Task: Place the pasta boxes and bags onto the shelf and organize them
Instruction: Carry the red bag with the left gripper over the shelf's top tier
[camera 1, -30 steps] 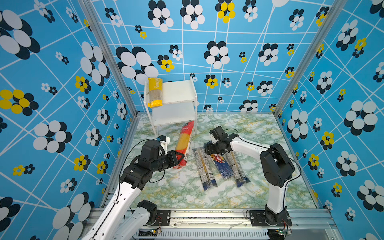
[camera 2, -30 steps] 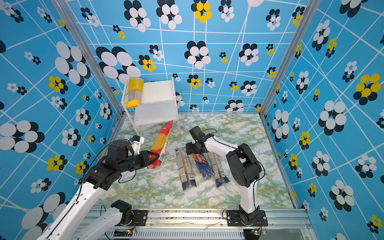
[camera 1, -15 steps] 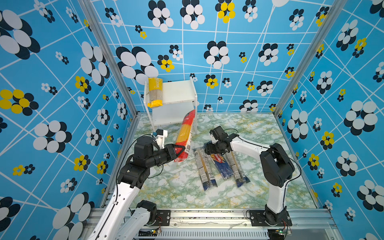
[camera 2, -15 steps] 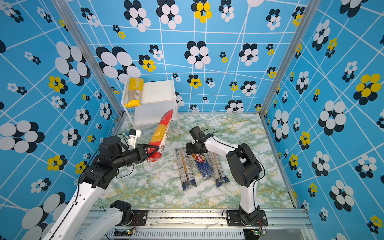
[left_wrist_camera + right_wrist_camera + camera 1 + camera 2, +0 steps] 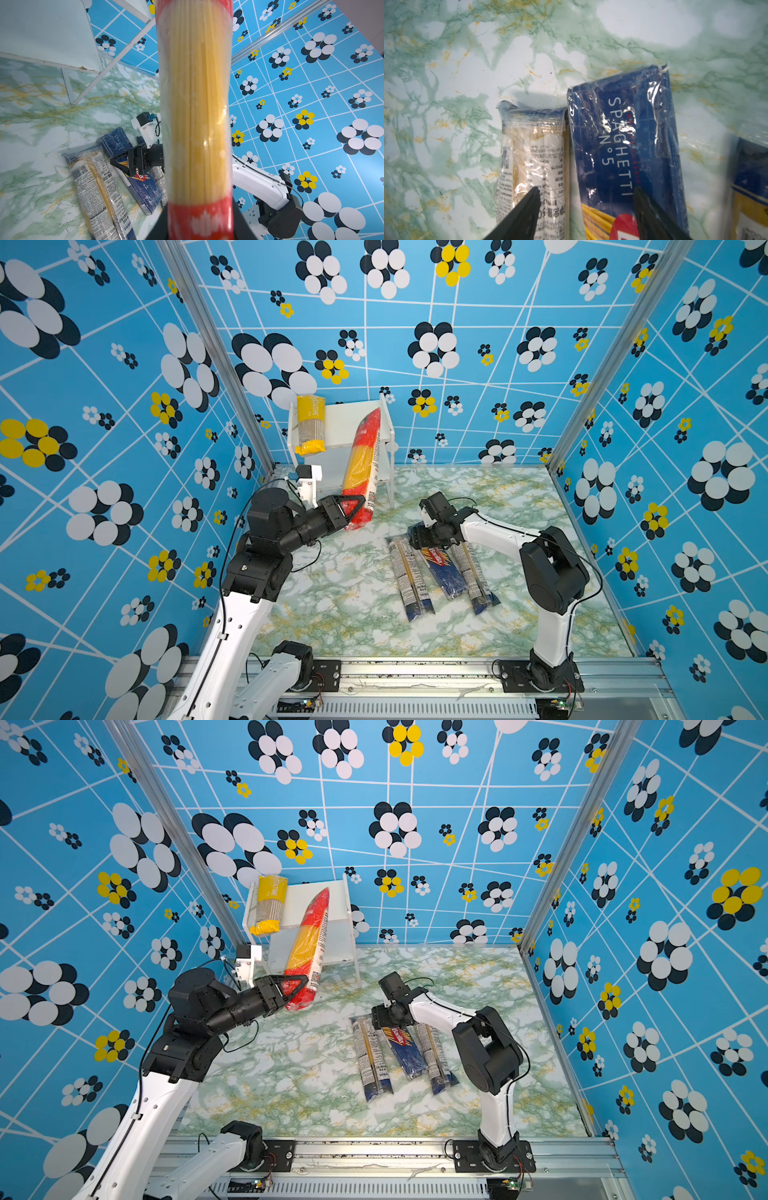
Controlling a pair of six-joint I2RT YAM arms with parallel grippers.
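I see the green-veined marble-look bench (image 5: 332,597) with the small white two-tier shelf (image 5: 338,423) at its far left corner. My left end effector (image 5: 355,508) is clamped on the lower red end of the long red-and-yellow spaghetti bag (image 5: 363,464). The bag tilts up off the bench so its top crosses the shelf's upper board; I cannot tell whether it touches. The dark blue Barilla box (image 5: 442,572) lies flat mid-bench, with a slim clear text-covered bag (image 5: 409,580) on its left and a second slim bag (image 5: 471,572) on its right. The yellow spaghetti bag (image 5: 309,425) lies on the upper board's left side. My right end effector (image 5: 585,193) has its jaws apart, one tip over the left slim bag and one over the box.
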